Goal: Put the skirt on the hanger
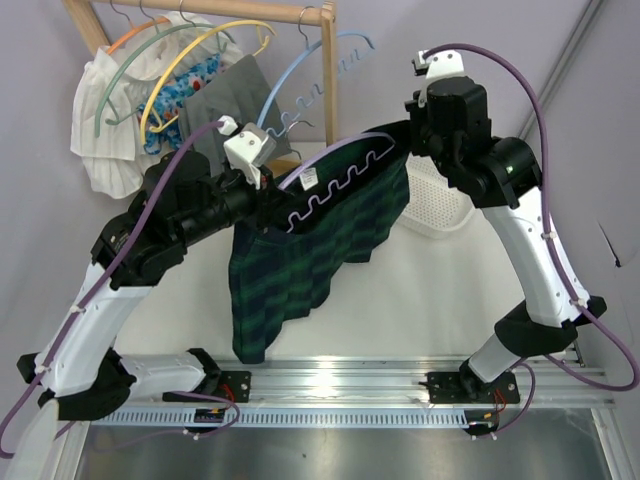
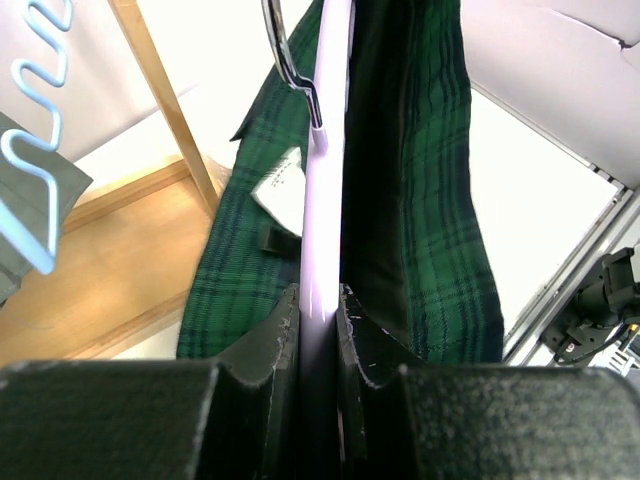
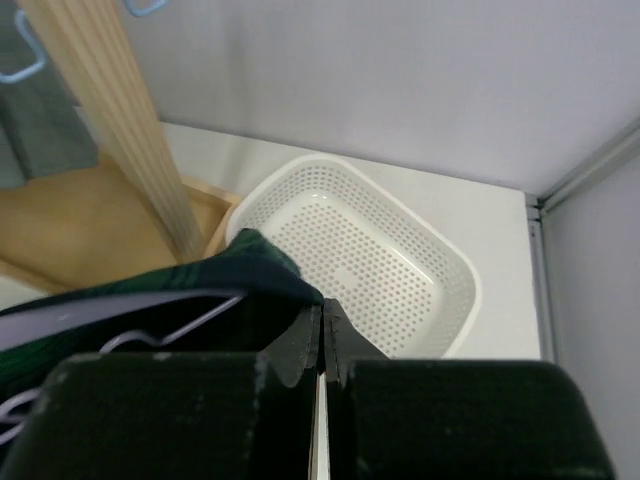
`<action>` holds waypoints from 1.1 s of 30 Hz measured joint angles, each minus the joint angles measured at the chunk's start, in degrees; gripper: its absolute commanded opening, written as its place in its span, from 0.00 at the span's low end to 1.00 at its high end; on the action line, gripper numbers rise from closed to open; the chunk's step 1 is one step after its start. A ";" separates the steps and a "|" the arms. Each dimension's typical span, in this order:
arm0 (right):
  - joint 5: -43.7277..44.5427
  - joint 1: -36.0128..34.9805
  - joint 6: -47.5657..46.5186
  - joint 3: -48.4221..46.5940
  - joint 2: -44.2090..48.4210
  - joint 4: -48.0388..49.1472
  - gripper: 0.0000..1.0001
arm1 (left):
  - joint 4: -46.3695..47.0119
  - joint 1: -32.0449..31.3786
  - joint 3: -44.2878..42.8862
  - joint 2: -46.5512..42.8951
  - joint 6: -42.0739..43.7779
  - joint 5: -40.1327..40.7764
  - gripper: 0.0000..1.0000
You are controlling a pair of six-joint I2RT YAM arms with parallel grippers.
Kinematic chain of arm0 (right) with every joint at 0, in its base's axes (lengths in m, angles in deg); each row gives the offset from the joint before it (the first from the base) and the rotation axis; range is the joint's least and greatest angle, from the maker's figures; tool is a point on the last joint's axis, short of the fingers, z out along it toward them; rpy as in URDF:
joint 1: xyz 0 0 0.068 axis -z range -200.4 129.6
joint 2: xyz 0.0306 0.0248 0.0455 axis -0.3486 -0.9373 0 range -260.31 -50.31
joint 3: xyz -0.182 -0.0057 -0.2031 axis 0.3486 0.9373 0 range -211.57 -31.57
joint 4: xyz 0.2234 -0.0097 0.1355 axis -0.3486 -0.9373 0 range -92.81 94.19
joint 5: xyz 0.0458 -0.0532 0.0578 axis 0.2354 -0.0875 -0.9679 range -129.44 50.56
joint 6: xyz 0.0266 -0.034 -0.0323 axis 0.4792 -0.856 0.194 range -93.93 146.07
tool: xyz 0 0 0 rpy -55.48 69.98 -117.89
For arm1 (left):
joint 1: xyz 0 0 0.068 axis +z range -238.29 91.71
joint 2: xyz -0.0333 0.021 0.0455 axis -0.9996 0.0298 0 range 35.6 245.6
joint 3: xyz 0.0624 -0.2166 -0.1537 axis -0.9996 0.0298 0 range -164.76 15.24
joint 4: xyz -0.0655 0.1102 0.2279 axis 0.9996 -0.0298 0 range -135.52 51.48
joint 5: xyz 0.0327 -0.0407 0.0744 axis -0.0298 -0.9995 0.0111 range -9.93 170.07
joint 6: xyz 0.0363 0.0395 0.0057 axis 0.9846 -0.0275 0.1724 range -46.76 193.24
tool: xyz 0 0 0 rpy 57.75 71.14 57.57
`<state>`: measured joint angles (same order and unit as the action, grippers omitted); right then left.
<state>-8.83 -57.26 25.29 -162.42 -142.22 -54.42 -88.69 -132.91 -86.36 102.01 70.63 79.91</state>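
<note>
White perforated basket (image 3: 360,250): bare floor in view. The hanger (image 2: 327,250) is airborne between the arms. In the top view its long axis rises from left to right. The skirt (image 1: 300,270) drapes over it, hem down. Left gripper (image 2: 318,300) pinches the hanger. Right gripper (image 3: 322,315): fingers pressed together at the skirt's edge; grip on fabric unclear. The hanger's hook is visible.

- Skirt (image 1: 290,270): dark green and navy plaid; inside label (image 1: 308,180) white.
- Hanger (image 2: 325,220): plain pale lavender.
- Second hanger (image 1: 300,64): light blue.
- Basket (image 3: 380,240): white, dotted with fine holes.
- Hung garment (image 1: 235,95): plain grey.
- Ruffled garment (image 1: 110,140): white.
- Rack (image 1: 328,60): pale natural wood.
</note>
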 measured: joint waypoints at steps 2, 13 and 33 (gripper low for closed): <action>-1.31 -0.15 0.22 0.02 0.35 0.11 0.00 | -0.04 0.00 0.00 -0.02 -0.02 0.00 0.00; -1.53 -14.14 -0.59 -3.56 -1.40 0.13 0.00 | -0.09 -0.11 0.00 -0.04 0.00 0.09 0.00; -8.52 -13.62 -1.29 8.17 2.47 2.36 0.81 | -1.44 -0.26 -0.11 0.22 0.11 1.51 0.00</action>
<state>-17.36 -70.88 24.00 -154.25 -139.75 -52.06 -90.14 -133.17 -86.47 102.23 70.74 81.41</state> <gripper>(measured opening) 0.645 0.192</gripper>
